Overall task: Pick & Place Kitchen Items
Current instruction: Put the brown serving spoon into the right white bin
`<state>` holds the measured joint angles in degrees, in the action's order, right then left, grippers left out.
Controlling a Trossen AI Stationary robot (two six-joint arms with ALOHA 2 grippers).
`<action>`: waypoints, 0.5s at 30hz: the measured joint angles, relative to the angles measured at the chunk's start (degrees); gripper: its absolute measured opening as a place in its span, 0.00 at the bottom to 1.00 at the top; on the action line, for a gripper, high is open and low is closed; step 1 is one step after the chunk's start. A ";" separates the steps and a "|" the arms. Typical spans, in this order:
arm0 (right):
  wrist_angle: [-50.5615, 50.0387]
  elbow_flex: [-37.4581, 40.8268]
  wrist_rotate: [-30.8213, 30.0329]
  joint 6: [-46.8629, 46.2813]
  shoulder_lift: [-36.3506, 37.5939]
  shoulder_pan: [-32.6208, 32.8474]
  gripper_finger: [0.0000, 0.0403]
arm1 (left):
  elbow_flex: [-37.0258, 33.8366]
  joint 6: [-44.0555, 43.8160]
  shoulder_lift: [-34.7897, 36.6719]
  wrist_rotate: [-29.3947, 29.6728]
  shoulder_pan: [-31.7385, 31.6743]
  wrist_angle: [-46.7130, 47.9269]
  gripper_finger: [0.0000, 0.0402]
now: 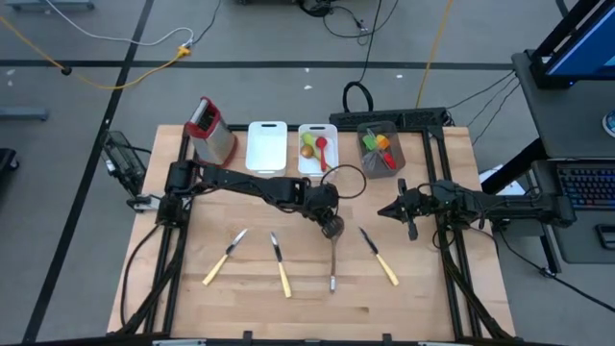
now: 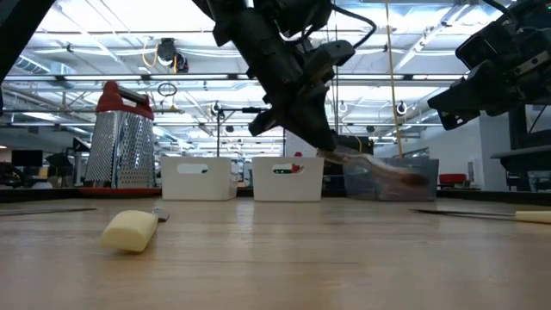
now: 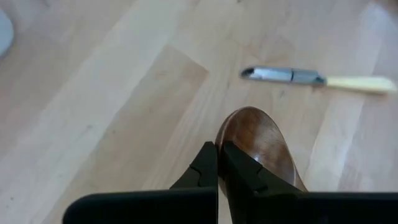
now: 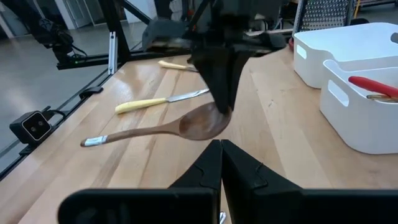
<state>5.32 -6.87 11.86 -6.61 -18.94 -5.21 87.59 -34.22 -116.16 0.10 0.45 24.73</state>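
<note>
A wooden spoon (image 1: pixel 332 259) lies lengthwise toward the near edge, with its bowl (image 4: pixel 205 121) under my left gripper (image 1: pixel 332 228), which is shut on it. Three cream-handled knives (image 1: pixel 223 258), (image 1: pixel 280 266), (image 1: pixel 379 256) lie flat on the table around it. My right gripper (image 1: pixel 384 211) is shut and empty, above the table just right of the spoon. Red, green and orange utensils lie in a white tray (image 1: pixel 317 165) and in a grey tray (image 1: pixel 380 171) at the back. My left gripper pinches the spoon's bowl at its rim (image 4: pixel 222 114) between its two fingers (image 3: pixel 239 168). The fingers come from above, pointing down. The bowl end is raised, and the handle (image 4: pixel 134 134) slopes down toward the near edge. I cannot tell whether the handle's end touches the table.
A red-topped metal grater (image 1: pixel 211 130) stands at the back left beside an empty white tray (image 1: pixel 267 144). In the low view a cream knife handle (image 2: pixel 129 231) lies close by. A black cable loop (image 1: pixel 346 181) lies near the trays. Bare wood lies along the near edge.
</note>
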 joint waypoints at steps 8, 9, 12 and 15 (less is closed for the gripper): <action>0.00 0.00 -0.02 -0.04 0.02 0.00 0.00 | 0.04 -3.75 2.73 -3.38 -3.04 0.91 0.00; 0.00 0.00 0.00 -0.04 0.02 0.00 0.00 | 0.04 -4.13 3.28 -3.55 -3.49 0.48 0.00; 0.00 0.00 -0.01 -0.04 0.02 0.00 0.00 | 0.04 -4.99 5.54 -4.81 -5.16 1.29 0.00; 0.00 0.00 0.05 0.00 0.02 -0.02 0.00 | 0.04 -5.58 8.30 -5.16 -7.11 1.80 0.00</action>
<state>5.32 -6.87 11.90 -6.61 -18.92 -5.23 87.64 -39.80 -107.86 -5.06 -6.66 26.53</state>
